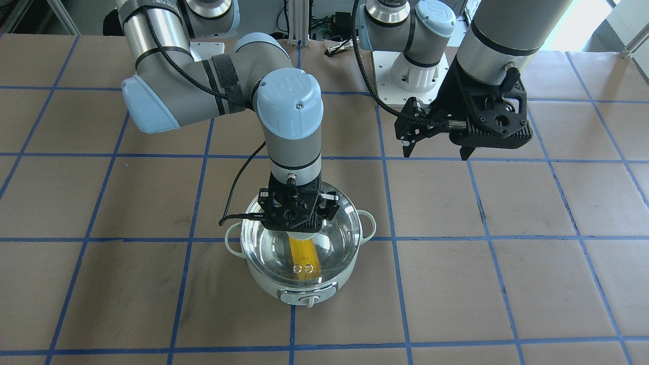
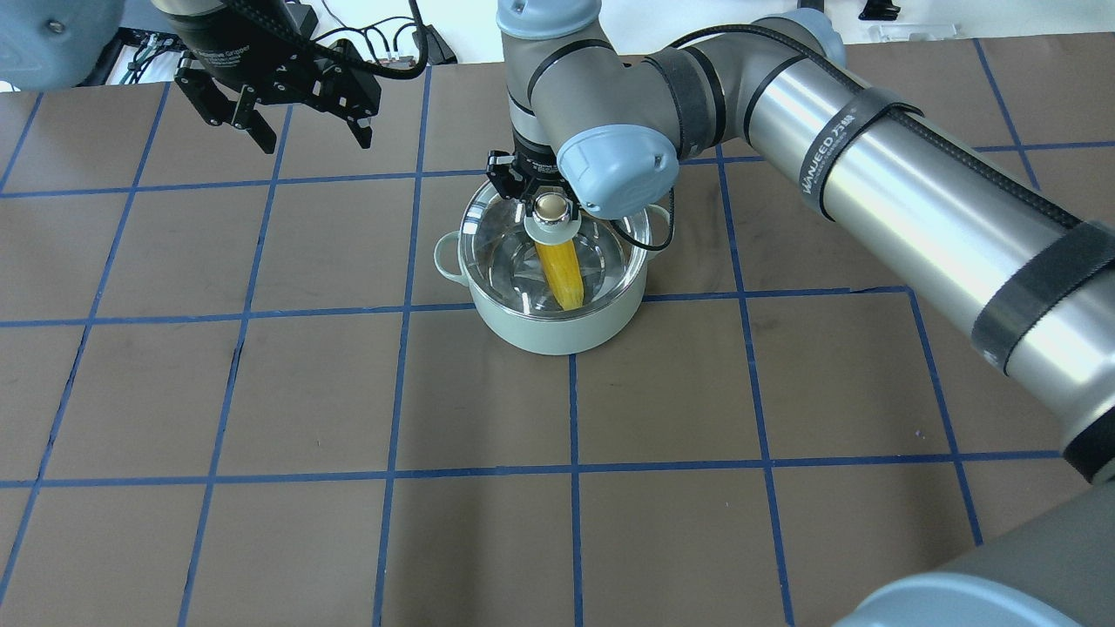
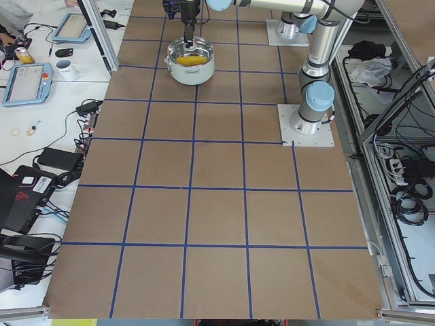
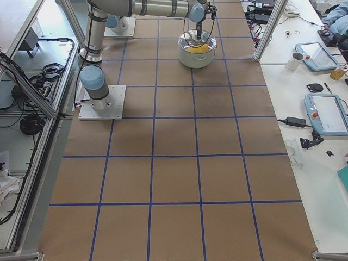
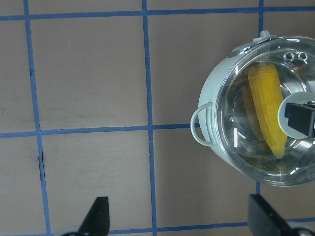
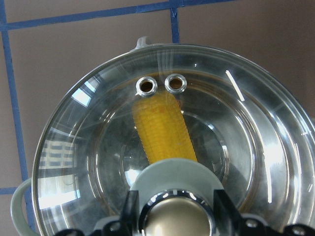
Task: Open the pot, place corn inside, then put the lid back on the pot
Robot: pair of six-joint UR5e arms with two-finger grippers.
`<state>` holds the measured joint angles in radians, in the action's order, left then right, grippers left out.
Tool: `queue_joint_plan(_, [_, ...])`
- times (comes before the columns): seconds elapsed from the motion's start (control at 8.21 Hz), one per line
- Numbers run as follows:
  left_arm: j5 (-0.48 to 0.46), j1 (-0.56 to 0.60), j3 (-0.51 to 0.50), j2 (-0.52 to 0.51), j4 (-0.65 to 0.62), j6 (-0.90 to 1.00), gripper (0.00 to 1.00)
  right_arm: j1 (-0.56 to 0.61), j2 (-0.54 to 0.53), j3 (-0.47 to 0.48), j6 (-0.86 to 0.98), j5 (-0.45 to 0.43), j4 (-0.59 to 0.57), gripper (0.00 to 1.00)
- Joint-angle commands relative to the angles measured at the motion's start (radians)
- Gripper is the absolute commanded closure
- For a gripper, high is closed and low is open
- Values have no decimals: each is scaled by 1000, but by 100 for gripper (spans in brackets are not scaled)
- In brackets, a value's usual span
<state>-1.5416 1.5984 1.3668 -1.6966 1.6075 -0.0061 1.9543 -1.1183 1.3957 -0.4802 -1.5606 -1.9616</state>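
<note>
Since the corn cob (image 6: pixel 162 135) already lies inside the electric pot (image 2: pixel 557 331), mid-tabletop (image 2: pixel 261 392) and away from every edge, I read my right tool (image 6: pixel 175 219), opening around the glass lid's (image 6: pixel 98 147) ball knob (image 2: pixel 550 207), as having seated it squarely. My left tool (image 5: pixel 179 216) hangs released, well apart, keeping clear.

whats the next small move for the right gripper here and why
Probably open the right gripper and let go of the knob. The lid seems to sit on the pot rim with the corn inside, so only the release is left.
</note>
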Motion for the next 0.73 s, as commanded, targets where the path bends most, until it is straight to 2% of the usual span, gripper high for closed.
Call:
queue_joint_plan(0.0, [0,0,0,0,0,0,0,0,-1,-1,6,1,-14,22])
queue_joint_plan(0.24, [0,0,0,0,0,0,0,-23,-62,-17,59,2,3,16])
queue_joint_plan(0.37, [0,0,0,0,0,0,0,-73,-119,-17,146,2,71,13])
queue_joint_plan(0.61, [0,0,0,0,0,0,0,-197,-262,-15,311,2,316,11])
